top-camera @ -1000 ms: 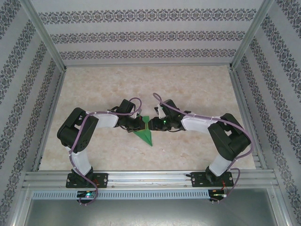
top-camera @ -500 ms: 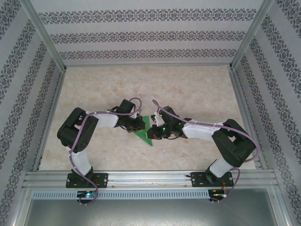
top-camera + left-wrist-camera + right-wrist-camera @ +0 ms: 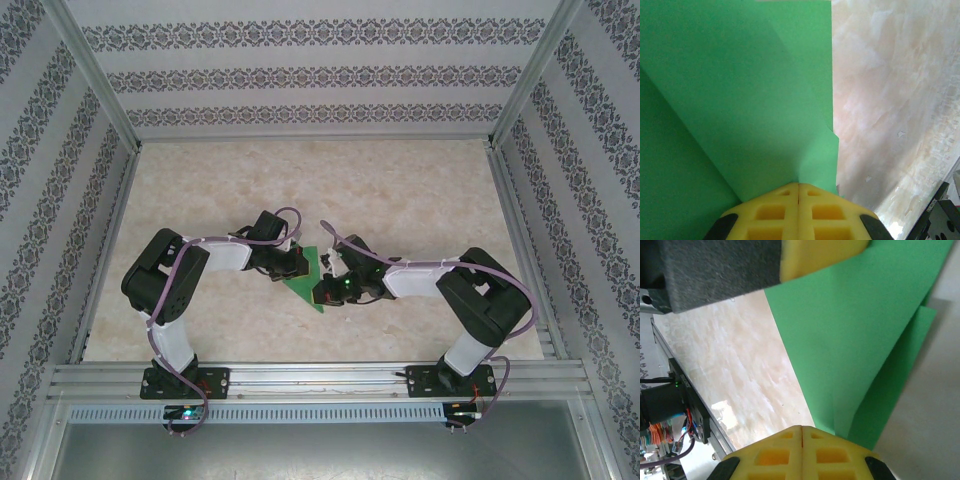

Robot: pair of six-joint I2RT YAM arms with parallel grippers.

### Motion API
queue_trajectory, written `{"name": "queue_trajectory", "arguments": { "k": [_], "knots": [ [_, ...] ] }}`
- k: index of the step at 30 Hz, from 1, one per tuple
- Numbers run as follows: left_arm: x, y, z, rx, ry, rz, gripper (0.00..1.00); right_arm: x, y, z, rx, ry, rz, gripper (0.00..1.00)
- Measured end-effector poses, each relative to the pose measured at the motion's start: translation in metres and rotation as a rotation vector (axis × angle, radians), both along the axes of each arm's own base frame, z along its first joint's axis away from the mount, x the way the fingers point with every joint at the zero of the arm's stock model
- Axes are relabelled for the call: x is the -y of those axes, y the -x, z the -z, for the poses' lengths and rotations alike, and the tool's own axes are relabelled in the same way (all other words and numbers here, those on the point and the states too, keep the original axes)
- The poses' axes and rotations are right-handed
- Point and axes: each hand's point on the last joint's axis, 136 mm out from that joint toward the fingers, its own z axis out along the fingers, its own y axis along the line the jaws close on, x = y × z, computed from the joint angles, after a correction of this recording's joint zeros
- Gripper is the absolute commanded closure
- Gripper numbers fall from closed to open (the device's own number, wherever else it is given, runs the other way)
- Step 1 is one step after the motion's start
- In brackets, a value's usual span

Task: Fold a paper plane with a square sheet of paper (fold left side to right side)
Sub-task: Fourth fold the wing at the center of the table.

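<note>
Left pincer (image 3: 799, 186): jaws fully closed, pinching a raised flap of the folded green paper (image 3: 740, 100), whose creases converge at its tips. Right pincer (image 3: 801, 429): jaws likewise closed, tips meeting the paper's edge. Whether it clamps a layer or merely presses on it is unclear. The paper lies mid-tabletop (image 3: 400, 190), between the two pincers, its sharp point directed toward the near edge.

Paper plane (image 3: 305, 285) on the table (image 3: 420, 190) — left jaws at its left edge, right jaws opposite.
</note>
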Motion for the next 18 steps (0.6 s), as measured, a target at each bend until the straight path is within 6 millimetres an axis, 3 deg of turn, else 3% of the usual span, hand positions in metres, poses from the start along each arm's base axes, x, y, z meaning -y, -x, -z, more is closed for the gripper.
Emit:
{"name": "queue_trajectory", "arguments": {
  "k": [18],
  "knots": [
    [0.000, 0.000, 0.000, 0.002, -0.001, 0.002, 1.00, 0.009, 0.008, 0.013, -0.023, 0.021, 0.018, 1.00]
  ]
}}
